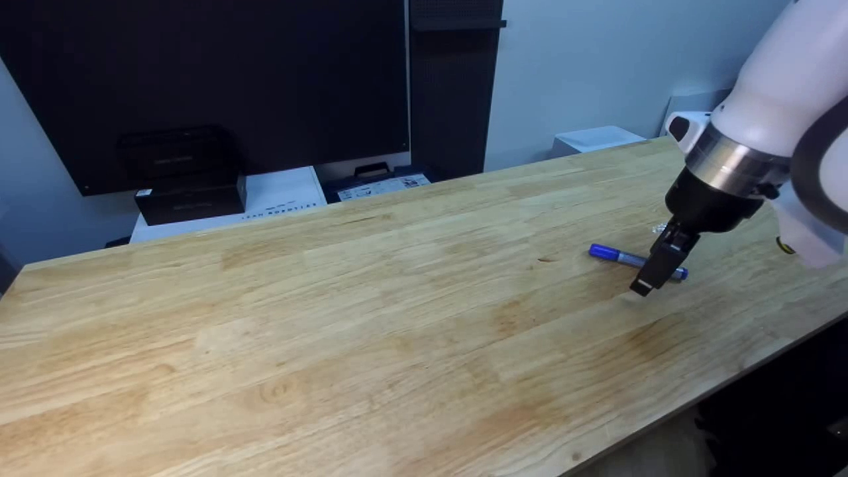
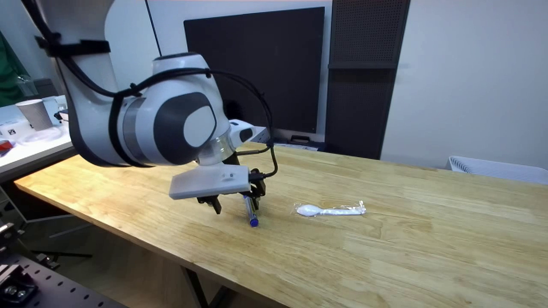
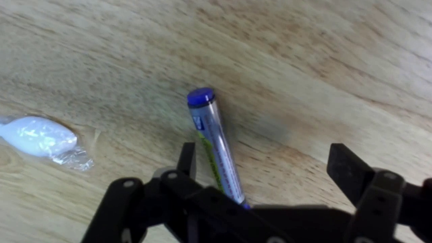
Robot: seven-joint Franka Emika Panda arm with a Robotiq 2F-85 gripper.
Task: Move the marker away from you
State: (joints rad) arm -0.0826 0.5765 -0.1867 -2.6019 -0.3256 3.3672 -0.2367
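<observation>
A marker with a silver-grey barrel and blue ends lies flat on the wooden table. It shows in both exterior views [image 1: 623, 257] [image 2: 250, 209] and in the wrist view [image 3: 219, 148], where its lower end is hidden behind the gripper. My gripper [image 3: 265, 160] is open. In the wrist view the marker's barrel lies between the two fingers, much closer to the left finger, with a wide gap to the right finger. In the exterior views the gripper [image 1: 641, 288] [image 2: 236, 205] is over the marker and low above the table. I cannot tell whether a finger touches the marker.
A white plastic spoon in clear wrapping [image 2: 329, 211] lies on the table [image 2: 385, 256] near the marker; its bowl shows at the left of the wrist view [image 3: 38, 136]. Boxes [image 1: 192, 202] stand beyond the table's far edge. A side table with a cup [image 2: 35, 114] stands behind the arm.
</observation>
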